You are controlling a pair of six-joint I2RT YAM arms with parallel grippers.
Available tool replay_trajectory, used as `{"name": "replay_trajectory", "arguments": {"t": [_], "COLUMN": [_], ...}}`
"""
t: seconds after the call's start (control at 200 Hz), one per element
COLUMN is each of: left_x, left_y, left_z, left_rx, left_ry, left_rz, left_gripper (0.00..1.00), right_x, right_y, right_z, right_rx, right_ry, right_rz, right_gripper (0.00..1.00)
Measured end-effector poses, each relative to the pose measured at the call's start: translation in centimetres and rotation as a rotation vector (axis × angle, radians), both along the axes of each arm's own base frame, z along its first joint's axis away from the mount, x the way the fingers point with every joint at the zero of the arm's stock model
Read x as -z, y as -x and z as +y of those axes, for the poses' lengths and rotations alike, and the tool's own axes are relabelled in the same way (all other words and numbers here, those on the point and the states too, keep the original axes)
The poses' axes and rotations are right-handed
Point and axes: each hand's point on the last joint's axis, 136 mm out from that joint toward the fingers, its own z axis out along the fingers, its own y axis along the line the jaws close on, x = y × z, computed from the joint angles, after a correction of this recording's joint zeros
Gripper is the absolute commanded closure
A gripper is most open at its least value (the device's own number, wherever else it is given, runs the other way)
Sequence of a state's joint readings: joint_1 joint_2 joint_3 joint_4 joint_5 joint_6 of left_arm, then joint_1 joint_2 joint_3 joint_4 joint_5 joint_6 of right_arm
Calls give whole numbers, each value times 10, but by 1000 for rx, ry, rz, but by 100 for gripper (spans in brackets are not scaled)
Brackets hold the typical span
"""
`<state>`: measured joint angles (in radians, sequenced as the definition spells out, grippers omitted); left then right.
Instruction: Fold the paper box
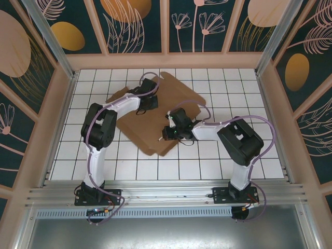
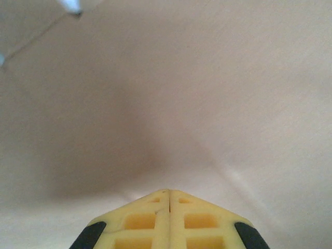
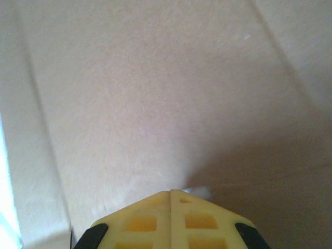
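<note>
The paper box is a brown cardboard sheet lying turned like a diamond on the tiled floor, its flaps spread. My left gripper rests on its upper left part, and my right gripper sits over its lower right part. In the left wrist view the yellow fingers are pressed together, tip right against the cardboard. The right wrist view shows the same: yellow fingers closed, tip against plain cardboard, nothing between them.
White tiles with dark grid lines surround the sheet. Patterned walls with pale wooden frames close the back and both sides. A metal rail runs along the near edge by the arm bases.
</note>
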<state>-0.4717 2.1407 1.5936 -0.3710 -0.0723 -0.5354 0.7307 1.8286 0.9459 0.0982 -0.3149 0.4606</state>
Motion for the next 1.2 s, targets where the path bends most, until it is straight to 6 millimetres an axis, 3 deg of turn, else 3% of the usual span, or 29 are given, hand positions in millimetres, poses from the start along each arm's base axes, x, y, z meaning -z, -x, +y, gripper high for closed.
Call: {"name": "replay_trajectory", "arguments": {"t": [0.125,0.285,0.335,0.425,0.565,0.616,0.711,0.791,0.926,1.061,1.201], "left_x": [-24,-43,-37,-17,27,37,32,33,35,36,34], "left_y": [3,34,49,73,114,124,123,123,119,104,86], "left_z": [3,12,15,20,34,38,37,40,48,49,48], "left_rx": [9,-3,-10,-21,-55,-70,-86,-100,-122,-138,-144], "left_ry": [-9,56,83,110,111,112,140,139,127,115,83], "left_rz": [-48,-56,-32,29,162,197,188,190,189,172,151], "left_gripper": [100,100,100,100,100,100,100,100,100,100,100], "right_x": [-29,-69,-76,-77,-40,-21,11,5,11,13,14], "right_y": [-28,-105,-130,-162,-189,-195,-199,-209,-208,-187,-147], "right_z": [-14,-71,-81,-80,-70,-69,-71,-72,-85,-106,-127], "right_rx": [60,245,284,297,295,292,292,300,316,335,345], "right_ry": [-105,-154,-138,-101,-5,34,107,135,214,275,319], "right_rz": [-14,-114,-148,-187,-153,-124,-74,-105,-129,-148,-134], "right_gripper": [100,100,100,100,100,100,100,100,100,100,100]}}
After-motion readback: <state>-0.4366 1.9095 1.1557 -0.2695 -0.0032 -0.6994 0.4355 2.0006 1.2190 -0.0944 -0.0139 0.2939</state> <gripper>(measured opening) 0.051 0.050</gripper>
